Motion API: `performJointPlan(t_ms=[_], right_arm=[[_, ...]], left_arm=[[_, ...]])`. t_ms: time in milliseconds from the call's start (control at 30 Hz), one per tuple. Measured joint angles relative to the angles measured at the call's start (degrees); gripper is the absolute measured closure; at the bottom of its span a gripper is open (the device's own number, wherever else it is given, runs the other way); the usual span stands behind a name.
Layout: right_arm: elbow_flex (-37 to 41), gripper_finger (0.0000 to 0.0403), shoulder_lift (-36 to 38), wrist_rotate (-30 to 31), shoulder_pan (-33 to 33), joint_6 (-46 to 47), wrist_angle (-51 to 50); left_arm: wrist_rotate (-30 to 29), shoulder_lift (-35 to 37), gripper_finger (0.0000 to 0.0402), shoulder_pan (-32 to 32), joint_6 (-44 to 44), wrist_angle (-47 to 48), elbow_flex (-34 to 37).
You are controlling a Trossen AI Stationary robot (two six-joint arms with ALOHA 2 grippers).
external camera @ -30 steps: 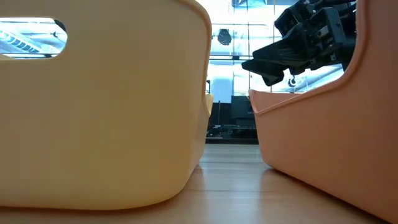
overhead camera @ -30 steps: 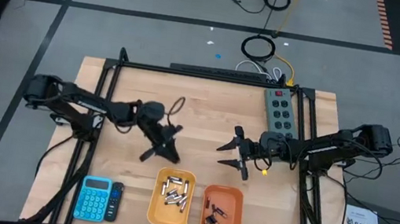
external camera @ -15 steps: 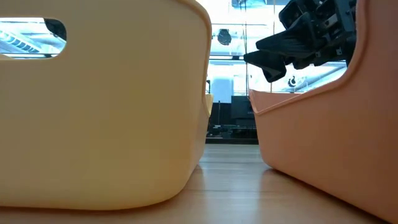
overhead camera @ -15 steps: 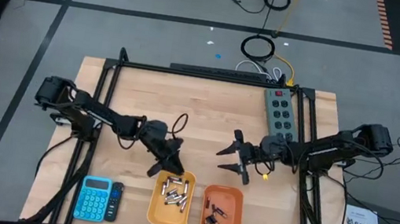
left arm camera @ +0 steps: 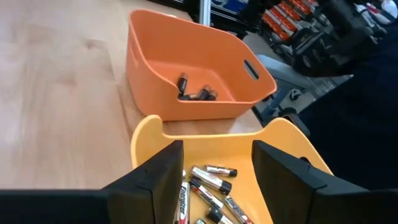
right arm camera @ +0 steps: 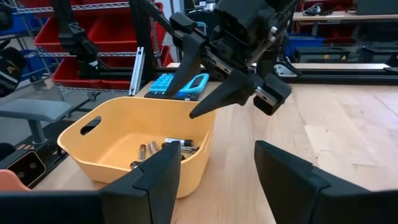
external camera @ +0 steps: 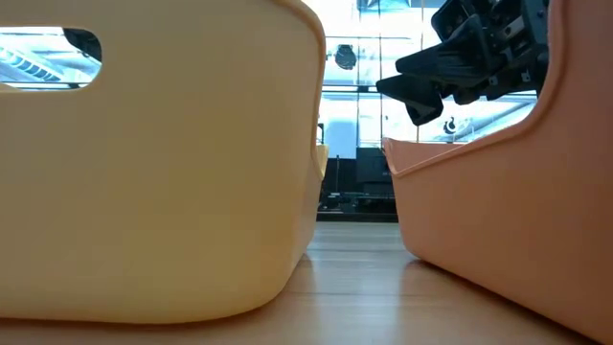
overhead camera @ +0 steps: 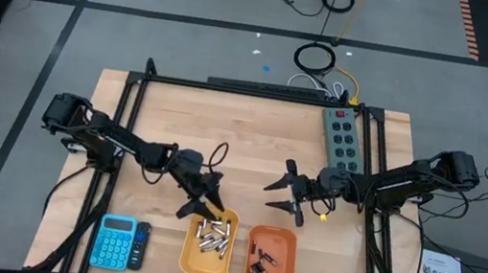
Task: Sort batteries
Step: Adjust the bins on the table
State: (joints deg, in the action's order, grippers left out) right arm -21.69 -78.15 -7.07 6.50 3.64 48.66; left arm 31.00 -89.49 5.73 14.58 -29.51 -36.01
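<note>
1. In the low view, the yellow bin and the orange bin fill most of the picture and hide what is inside them.
2. The silvery batteries lie in the yellow bin. The dark batteries lie in the orange bin. They are too small to count.
3. The left gripper hangs over the far edge of the yellow bin. Its fingers are apart and hold nothing.
4. The right gripper hangs over the table, behind the orange bin. Its fingers are spread wide and hold nothing.
5. The table is light wood. A blue calculator and a grey power strip sit on it.
6. Red shelves stand in the room behind.
</note>
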Motion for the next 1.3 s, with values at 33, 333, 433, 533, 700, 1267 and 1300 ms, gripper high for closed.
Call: performJointPlan(t_ms=[33, 333, 433, 533, 700, 1267, 1300], right_arm=[[0.00, 0.0207, 0.00, -0.04, 0.00, 0.02, 0.00], [-0.50, 0.0207, 0.00, -7.28, 0.64, 6.83, -6.88], [-3.63, 0.0207, 0.02, -3.26, 2.21, 7.54, -16.78], [-9.47, 0.0207, 0.04, -2.14, 4.22, 6.33, -27.56], [-18.96, 0.0207, 0.09, -1.86, 7.97, 5.70, -43.94], [-24.85, 0.0207, -5.40, 8.55, 15.05, 15.94, -59.97], [-24.85, 0.0207, -6.00, 8.56, 15.14, 16.70, -60.23]], left_arm=[[-0.18, 0.00, 0.0202, -0.05, -0.04, 0.00, 0.00], [-10.47, 0.04, 0.0201, -0.13, 0.11, 8.73, -0.07], [-10.39, 0.05, 0.0201, 0.10, 0.14, 10.60, -0.47], [-10.03, 0.45, 0.0201, 0.78, -0.17, 14.50, -2.28], [-10.95, 0.42, 0.0201, 1.61, -2.07, 23.21, -5.09], [-18.29, 0.42, 0.0201, 4.75, 0.75, 28.02, -5.95], [-18.26, 0.42, 0.0201, 4.92, 1.50, 28.69, -5.95]])
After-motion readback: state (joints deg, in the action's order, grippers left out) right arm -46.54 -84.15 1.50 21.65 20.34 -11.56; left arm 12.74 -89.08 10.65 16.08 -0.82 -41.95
